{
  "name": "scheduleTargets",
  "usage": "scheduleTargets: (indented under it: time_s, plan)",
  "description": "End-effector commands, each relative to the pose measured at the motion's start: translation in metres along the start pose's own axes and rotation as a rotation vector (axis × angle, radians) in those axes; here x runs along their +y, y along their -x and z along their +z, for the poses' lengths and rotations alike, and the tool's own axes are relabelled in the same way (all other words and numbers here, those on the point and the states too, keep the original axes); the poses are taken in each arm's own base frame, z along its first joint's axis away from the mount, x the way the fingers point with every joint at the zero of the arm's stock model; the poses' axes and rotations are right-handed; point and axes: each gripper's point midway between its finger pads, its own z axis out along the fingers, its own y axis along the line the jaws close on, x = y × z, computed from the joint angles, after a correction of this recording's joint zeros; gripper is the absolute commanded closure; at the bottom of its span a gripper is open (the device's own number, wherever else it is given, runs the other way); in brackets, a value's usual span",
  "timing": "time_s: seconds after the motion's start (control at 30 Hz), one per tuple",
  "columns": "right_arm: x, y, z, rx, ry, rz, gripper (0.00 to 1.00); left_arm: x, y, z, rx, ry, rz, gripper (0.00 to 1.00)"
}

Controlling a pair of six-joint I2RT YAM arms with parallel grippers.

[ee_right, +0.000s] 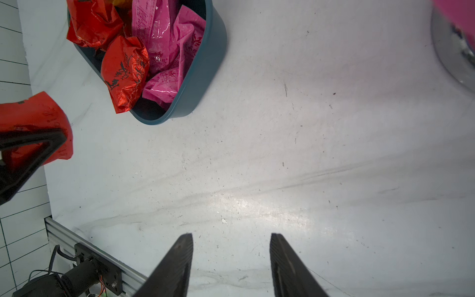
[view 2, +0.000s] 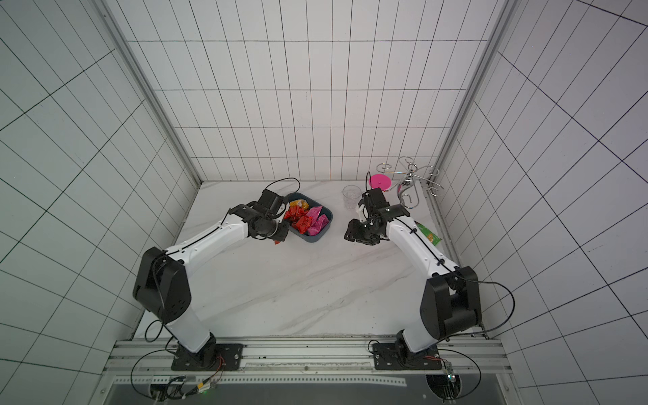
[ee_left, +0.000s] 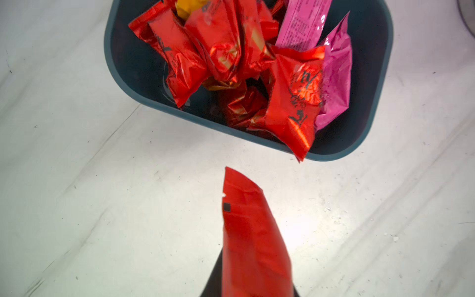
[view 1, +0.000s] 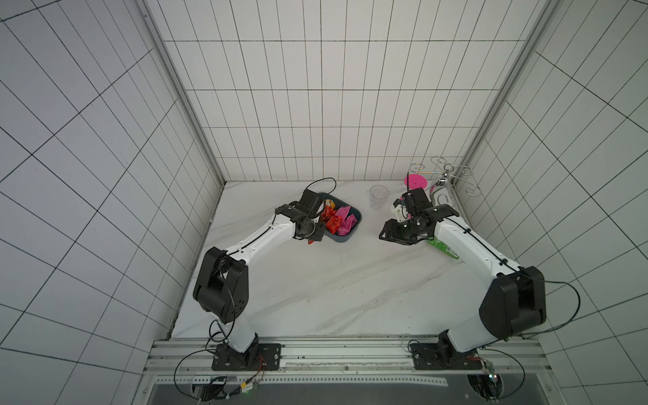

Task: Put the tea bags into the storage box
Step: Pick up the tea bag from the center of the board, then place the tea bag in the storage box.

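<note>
Left end effector (view 1: 311,234): clamped on the held tea bag (ee_left: 253,231), a red sachet that sticks out past the fingers.
Held tea bag, place: outside the storage box (ee_left: 380,77); its free end is just short of the box's rim and does not touch it.
Right end effector (ee_right: 231,240): fingers apart with nothing between them, over bare surface (ee_right: 308,154).
Storage box, contents: a loose heap of tea bags. Most are red tea bags (ee_left: 221,48), two pink tea bags (ee_left: 335,77) lie against one long wall, and an orange-yellow tea bag (ee_left: 189,7) sits at the end far from the held one.
Box rim: a leaning red sachet (ee_left: 293,110) hangs over it, its corner poking past the edge nearest the held tea bag.
Box, place: on the surface toward the rear wall, beside the left arm, in both top views.
Other container: a clear cup (view 1: 379,197) stands upright between the box and the right arm, apart from both; its contents cannot be told.
Green packet (view 1: 444,248): lies on the surface, partly hidden by the right arm in a top view.
Open room: wide bare surface lies between the two arms and in front of the box.
</note>
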Motion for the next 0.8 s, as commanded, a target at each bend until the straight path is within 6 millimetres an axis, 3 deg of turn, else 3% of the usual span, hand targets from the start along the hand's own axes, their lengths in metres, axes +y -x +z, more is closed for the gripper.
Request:
scheduleTargets:
  time_s: [0.0,0.2,0.4,0.63,0.77]
  plan:
    - [0.001,0.001,-0.003,-0.011,0.004,0.000,0.47,-0.016,0.026,-0.015,-0.039,-0.069,-0.017,0.82]
    - [-0.005,-0.002,-0.007,-0.025,-0.020,0.000,0.47,-0.054,0.065,-0.004,-0.055,-0.214,-0.014,0.80]
    - [-0.012,-0.009,-0.010,-0.035,-0.047,0.001,0.47,-0.090,0.075,0.027,-0.031,-0.254,0.065,0.80]
    - [-0.021,-0.017,-0.014,-0.044,-0.070,0.004,0.47,-0.101,0.068,0.066,0.044,-0.305,0.099,0.80]
    - [-0.026,-0.017,-0.017,-0.052,-0.080,0.009,0.47,-0.093,0.061,0.086,0.079,-0.258,0.107,0.79]
